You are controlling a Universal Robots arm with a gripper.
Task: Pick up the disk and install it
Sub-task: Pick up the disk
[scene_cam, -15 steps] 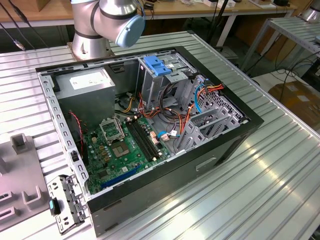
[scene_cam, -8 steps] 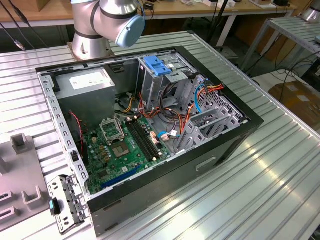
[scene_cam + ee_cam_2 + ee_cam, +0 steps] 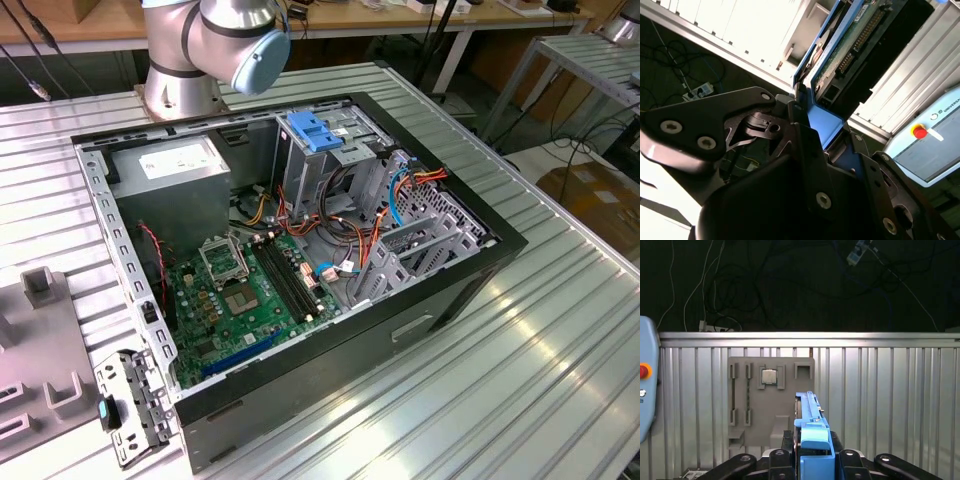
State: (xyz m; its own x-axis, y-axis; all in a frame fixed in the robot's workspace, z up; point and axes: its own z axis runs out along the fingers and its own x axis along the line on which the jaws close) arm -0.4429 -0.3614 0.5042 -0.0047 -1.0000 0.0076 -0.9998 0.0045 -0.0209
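In the first wrist view the black gripper (image 3: 812,460) is clamped tight on the flat silver-grey disk with blue plastic side rails (image 3: 807,412). The disk is held edge-on, with a ribbed metal table (image 3: 880,400) and a grey fixture plate (image 3: 770,405) beyond it. In the exterior view an open black computer case (image 3: 300,375) lies on the table.

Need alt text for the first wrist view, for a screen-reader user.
The end effector grips the disk edge-on, with the disk's blue side rail facing the camera and a ribbed metal table beyond it. A grey fixture plate on that table carries a small square chip. Past the table's edge are dark floor and cables.
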